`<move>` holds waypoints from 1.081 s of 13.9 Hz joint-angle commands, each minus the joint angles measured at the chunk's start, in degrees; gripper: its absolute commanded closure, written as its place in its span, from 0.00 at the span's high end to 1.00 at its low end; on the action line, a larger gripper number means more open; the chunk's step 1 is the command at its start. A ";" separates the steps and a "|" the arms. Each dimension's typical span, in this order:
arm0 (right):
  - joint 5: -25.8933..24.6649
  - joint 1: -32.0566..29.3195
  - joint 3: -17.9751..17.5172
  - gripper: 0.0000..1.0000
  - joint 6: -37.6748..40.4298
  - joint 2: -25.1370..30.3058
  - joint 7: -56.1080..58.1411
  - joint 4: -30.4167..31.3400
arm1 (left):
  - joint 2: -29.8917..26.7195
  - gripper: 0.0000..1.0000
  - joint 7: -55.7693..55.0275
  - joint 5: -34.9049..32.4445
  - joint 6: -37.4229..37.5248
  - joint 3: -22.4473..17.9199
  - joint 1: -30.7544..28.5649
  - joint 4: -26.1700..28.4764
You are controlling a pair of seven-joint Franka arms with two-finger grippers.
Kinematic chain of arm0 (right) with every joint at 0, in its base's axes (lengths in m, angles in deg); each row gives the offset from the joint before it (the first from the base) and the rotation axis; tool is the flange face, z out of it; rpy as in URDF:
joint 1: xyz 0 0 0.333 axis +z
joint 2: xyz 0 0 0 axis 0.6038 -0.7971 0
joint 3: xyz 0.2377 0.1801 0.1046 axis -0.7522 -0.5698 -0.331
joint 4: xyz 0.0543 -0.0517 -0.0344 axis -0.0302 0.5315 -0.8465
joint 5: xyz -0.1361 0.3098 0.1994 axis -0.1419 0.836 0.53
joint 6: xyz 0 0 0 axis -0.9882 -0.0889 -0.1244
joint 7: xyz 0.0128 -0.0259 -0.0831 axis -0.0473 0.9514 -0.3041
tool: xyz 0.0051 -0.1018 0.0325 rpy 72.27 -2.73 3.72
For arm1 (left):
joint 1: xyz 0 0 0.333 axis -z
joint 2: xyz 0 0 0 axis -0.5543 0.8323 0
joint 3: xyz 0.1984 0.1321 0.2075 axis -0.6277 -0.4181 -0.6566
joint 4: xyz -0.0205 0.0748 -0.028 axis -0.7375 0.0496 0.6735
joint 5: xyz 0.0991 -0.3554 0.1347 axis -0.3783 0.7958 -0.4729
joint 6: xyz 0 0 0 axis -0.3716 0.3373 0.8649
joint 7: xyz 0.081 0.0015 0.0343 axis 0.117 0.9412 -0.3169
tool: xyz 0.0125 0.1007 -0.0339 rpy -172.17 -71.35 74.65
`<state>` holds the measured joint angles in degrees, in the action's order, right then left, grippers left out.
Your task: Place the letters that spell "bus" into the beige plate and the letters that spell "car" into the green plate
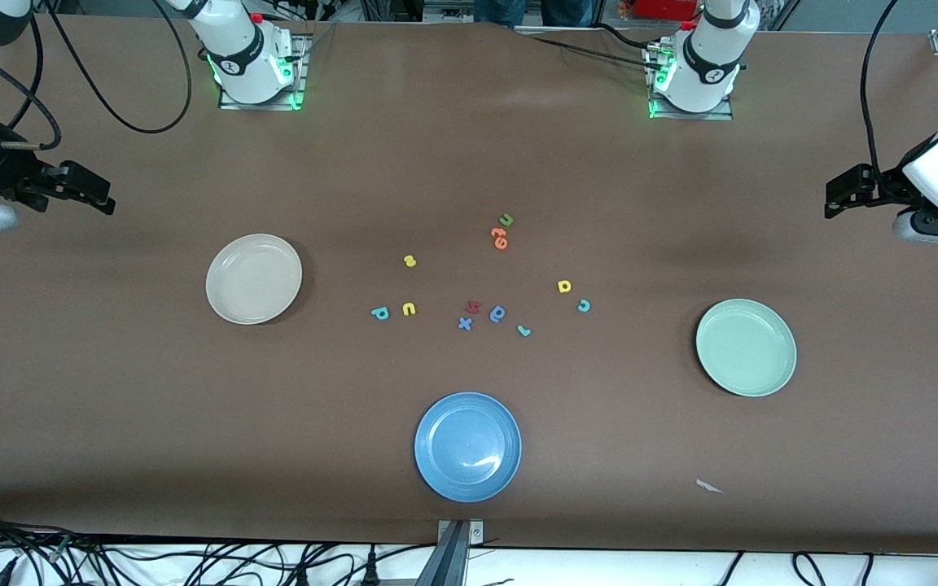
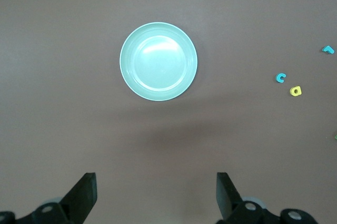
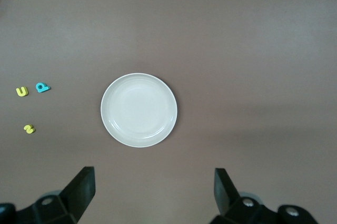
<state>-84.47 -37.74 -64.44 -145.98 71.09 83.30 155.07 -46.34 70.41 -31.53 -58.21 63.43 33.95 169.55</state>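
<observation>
The beige plate (image 1: pixel 254 278) (image 3: pixel 139 110) lies empty toward the right arm's end, the green plate (image 1: pixel 746 347) (image 2: pixel 158 61) empty toward the left arm's end. Between them lie the teal b (image 1: pixel 380 312) (image 3: pixel 42 87), yellow u (image 1: pixel 409 308) (image 3: pixel 21 91) and yellow s (image 1: pixel 409 261) (image 3: pixel 29 129), then the yellow a (image 1: pixel 564 286) (image 2: pixel 296 91), teal c (image 1: pixel 584 305) (image 2: pixel 281 78) and teal r (image 1: pixel 523 330) (image 2: pixel 328 49). My right gripper (image 1: pixel 103 199) (image 3: pixel 154 190) hangs open over bare table beside the beige plate. My left gripper (image 1: pixel 835 197) (image 2: pixel 157 192) hangs open beside the green plate. Both hold nothing.
A blue plate (image 1: pixel 467 446) sits nearest the front camera at mid-table. Other letters lie among the task's own: a green u (image 1: pixel 506 220), an orange one (image 1: pixel 500 238), a red one (image 1: pixel 473 307), a blue x (image 1: pixel 465 324) and a blue round one (image 1: pixel 498 313). A paper scrap (image 1: pixel 709 487) lies near the front edge.
</observation>
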 commanded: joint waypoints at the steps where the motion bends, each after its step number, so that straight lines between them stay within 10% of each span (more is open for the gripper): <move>1: 0.48 -0.38 -0.57 1.00 0.48 -0.77 -0.13 -1.68 | 0.37 1.00 1.26 0.26 0.89 0.00 -0.11 -1.28; 15: -0.05 -0.47 -0.48 1.00 0.92 -1.91 0.40 -1.59 | 0.37 1.00 1.26 0.26 0.89 -0.09 -0.11 -1.28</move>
<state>-84.47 -37.73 -64.50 -145.99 69.62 83.37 154.78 -46.34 70.41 -31.53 -58.21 63.43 33.94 169.55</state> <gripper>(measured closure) 0.000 0.000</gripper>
